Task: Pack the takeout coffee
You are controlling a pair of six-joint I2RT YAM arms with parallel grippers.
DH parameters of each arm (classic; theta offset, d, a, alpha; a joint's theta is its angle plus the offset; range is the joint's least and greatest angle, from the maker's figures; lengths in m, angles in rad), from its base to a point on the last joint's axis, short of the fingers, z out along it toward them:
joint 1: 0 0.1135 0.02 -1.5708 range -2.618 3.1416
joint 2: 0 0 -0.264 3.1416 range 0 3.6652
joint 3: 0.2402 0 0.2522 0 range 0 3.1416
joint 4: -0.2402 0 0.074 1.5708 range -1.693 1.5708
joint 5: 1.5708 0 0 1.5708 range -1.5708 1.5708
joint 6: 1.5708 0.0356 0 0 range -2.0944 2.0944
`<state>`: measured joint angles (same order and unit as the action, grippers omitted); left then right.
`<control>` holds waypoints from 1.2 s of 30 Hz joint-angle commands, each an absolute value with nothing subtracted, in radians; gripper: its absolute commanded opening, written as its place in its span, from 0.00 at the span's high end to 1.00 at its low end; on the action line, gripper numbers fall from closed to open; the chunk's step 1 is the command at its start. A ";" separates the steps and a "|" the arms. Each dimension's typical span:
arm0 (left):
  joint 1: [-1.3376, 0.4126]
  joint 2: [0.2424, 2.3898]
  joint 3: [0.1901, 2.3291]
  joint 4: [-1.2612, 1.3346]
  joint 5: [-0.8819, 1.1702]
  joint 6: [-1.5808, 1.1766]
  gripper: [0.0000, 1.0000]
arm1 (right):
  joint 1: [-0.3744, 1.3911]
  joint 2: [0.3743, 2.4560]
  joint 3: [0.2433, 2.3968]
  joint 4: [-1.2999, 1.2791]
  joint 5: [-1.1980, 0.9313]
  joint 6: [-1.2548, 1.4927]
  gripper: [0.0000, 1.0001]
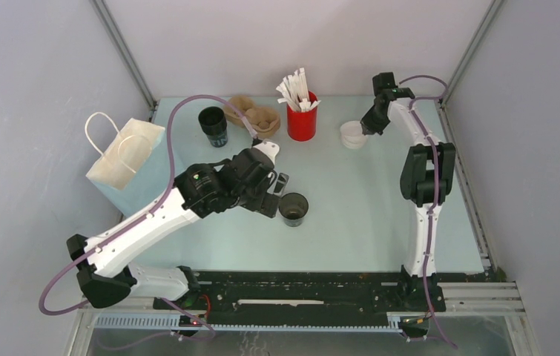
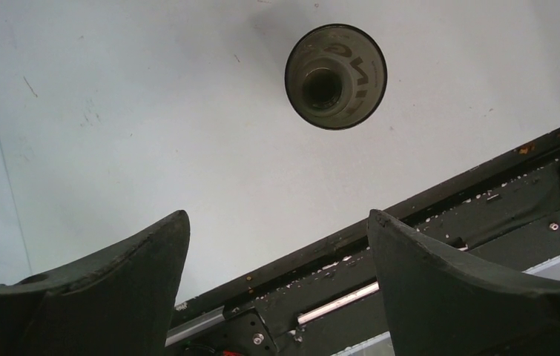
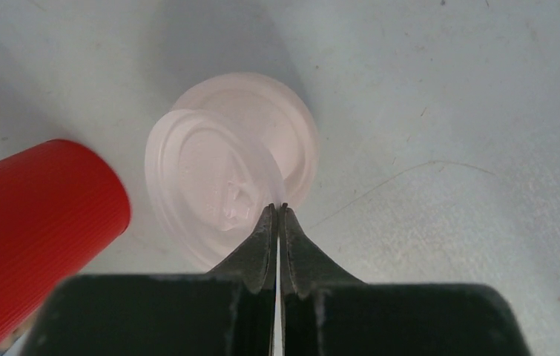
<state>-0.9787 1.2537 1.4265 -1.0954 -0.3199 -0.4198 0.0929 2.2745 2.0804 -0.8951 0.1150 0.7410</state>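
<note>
Bright, even light from above, shadows soft. Right fingers [image 3: 258, 252] blurred up close; lid [image 3: 210, 185] at their tips washed out, hazy. Left fingers [image 2: 113, 289] dark, soft-edged; table [image 2: 150, 111] ahead of them sharp.

Quick headcount: two robot arms, the left arm [image 1: 159, 216] and the right arm [image 1: 426, 172], so two grippers, the left gripper [image 1: 277, 194] and the right gripper [image 1: 366, 130]. Two black cups: a back cup [image 1: 213, 126] upper left of centre and a middle cup [image 1: 293, 208]. Two white lids that I can make out, a tilted lid [image 3: 202, 178] over a flat lid [image 3: 280, 122]. One red holder [image 1: 302, 122] with a bunch of white sticks [image 1: 297, 87], too crowded to count. One paper bag [image 1: 124, 159] at left. The brown cardboard pieces [image 1: 256, 116] up top look like two.
</note>
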 commanded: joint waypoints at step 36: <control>-0.661 0.737 1.184 -0.111 0.142 -1.005 0.00 | 0.715 1.333 1.221 0.486 -0.654 1.841 1.00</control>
